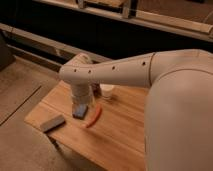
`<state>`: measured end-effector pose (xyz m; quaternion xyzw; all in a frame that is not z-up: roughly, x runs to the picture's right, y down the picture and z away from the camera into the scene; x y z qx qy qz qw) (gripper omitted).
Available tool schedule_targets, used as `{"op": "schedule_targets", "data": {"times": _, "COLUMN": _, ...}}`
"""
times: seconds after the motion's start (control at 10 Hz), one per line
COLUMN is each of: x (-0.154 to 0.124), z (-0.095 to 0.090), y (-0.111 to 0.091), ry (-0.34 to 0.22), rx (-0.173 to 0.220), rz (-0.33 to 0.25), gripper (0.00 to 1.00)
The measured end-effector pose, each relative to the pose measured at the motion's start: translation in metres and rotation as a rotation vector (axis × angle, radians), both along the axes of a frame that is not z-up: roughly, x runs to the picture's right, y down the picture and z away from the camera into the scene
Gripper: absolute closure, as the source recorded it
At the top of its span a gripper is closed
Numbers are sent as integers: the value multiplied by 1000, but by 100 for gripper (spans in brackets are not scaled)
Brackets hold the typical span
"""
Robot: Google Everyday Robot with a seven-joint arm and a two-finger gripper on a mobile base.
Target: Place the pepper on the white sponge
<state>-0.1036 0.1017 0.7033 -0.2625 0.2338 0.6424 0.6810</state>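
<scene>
Camera view: wooden table [120, 132] at lower centre of frame. Robot arm [115, 72] reaches in from the right, wrist pointing down at centre left. Claw [84, 106] hangs low over the table with its fingers spread, gripping nothing, right above the dark blue sponge [79, 112]. Pepper [93, 116] lies flat on the table just right of the sponge, slanted, with its upper end near the claw, not on the sponge. Flat grey block [52, 122] sits near the table's left edge, apart from the sponge. White cup [106, 91] stands behind the claw.
</scene>
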Motion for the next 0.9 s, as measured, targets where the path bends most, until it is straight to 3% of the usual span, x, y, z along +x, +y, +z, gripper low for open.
{"op": "schedule_targets", "data": {"times": 0.4, "x": 3, "z": -1, "y": 0, "ry": 11, "rx": 5, "rz": -10, "gripper": 35}}
{"op": "schedule_targets", "data": {"times": 0.9, "x": 30, "z": -6, "y": 11, "ry": 98, "rx": -2, "rz": 20, "gripper": 35}}
